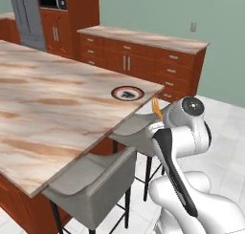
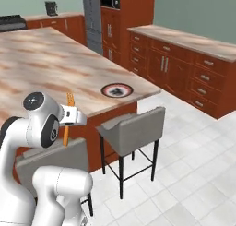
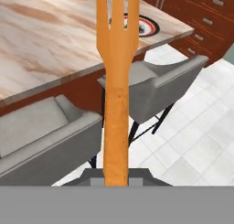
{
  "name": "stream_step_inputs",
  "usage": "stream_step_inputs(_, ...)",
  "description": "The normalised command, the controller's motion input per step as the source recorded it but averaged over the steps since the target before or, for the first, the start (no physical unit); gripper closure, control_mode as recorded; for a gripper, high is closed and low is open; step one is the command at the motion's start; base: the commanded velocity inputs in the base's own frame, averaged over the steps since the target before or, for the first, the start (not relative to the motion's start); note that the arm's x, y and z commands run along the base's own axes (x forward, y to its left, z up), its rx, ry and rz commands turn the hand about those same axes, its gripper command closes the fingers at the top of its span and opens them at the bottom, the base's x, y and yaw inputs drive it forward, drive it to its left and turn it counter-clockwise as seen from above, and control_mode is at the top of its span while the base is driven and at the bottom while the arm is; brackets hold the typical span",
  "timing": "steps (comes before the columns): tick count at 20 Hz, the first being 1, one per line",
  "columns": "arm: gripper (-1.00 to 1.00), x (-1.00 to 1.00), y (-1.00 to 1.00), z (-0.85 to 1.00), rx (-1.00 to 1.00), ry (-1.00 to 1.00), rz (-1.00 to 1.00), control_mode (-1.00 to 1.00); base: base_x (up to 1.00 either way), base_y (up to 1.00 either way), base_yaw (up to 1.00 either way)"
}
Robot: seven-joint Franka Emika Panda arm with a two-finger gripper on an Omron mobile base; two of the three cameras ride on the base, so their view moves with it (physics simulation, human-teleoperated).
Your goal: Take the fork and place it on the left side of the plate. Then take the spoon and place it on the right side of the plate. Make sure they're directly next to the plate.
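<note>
While the gripper [image 2: 69,115] clamps the slim orange fork's [image 3: 116,81] handle end, it looks light and stiff, tines free.

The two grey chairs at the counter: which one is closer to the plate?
The grey chair standing in the open beyond the robot is closer to the plate. The other chair sits right behind the robot's arm, farther along the counter.
</note>
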Motion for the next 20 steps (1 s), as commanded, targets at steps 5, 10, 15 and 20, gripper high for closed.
stream_step_inputs(5,1.0,0.0,0.0,0.0,0.0,0.0,0.0,1.0,0.28,-0.61,0.42)
stream_step_inputs(10,1.0,0.0,0.0,0.0,0.0,0.0,0.0,1.0,0.28,-0.6,0.42)
stream_step_inputs(15,1.0,0.0,0.0,0.0,0.0,0.0,0.0,1.0,0.31,-0.6,0.42)
stream_step_inputs(20,1.0,0.0,0.0,0.0,0.0,0.0,0.0,1.0,0.6,-0.55,0.4)
